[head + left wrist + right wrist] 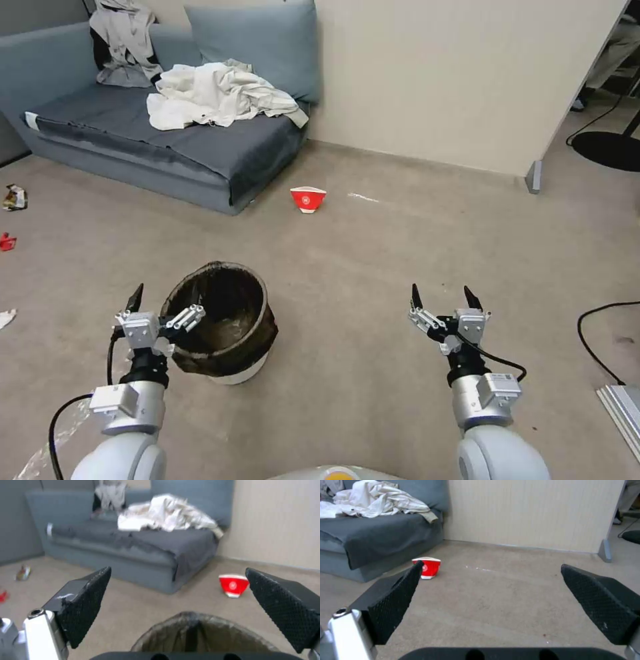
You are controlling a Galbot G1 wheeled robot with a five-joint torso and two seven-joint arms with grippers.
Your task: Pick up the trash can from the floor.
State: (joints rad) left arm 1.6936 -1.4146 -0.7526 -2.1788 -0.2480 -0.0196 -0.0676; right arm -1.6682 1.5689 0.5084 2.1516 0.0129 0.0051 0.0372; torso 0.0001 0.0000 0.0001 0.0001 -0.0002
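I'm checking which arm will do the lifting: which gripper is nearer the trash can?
Left. The left gripper is open at the trash can, one finger over its near rim. The right gripper is open over bare floor, well off to the can's right.

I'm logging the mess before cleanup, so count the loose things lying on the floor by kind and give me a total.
Trash can: 1
Red-and-white paper bowl: 1
Small litter scraps at the floor's left edge,: 3
Total: 5
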